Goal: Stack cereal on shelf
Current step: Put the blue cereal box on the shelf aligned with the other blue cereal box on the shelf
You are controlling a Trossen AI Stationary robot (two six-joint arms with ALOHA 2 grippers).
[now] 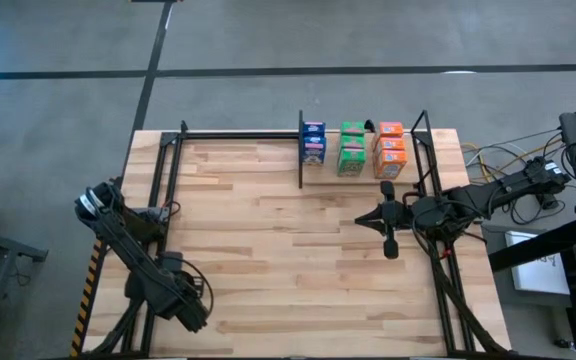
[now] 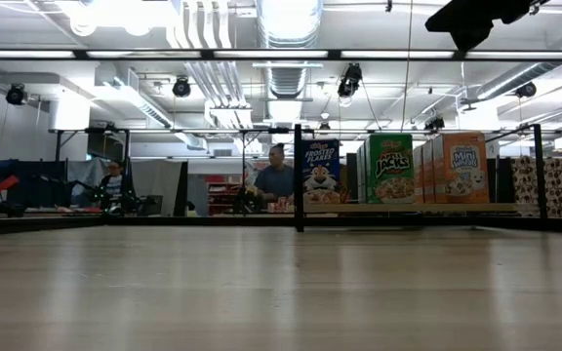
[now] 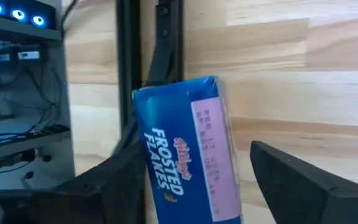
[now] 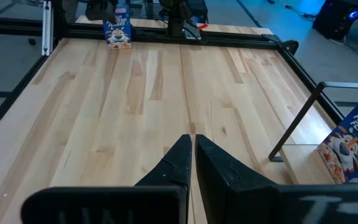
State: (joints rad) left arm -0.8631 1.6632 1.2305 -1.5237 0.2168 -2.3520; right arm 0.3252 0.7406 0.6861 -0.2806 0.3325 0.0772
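Straddling a blue box point(image 3: 188, 152) with your left gripper point(image 3: 194, 186), fingers spread wide and not clamped.

The box stands between its fingers at the table's point(image 1: 268, 250) left edge, apparently lined up for a grasp. Your right gripper point(image 4: 193, 163) waits pinched shut and empty, just short of the shelf point(image 1: 358, 180), where the other cereal point(image 1: 352, 148) is already lined up.

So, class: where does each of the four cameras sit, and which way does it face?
High: overhead, facing straight down on table; left arm, right arm show.
Low: table height, facing level towards shelf; arm part above.
Left wrist: facing blue box between open left gripper.
Right wrist: facing across table past shut right gripper.
Shared: high, low both show shelf.
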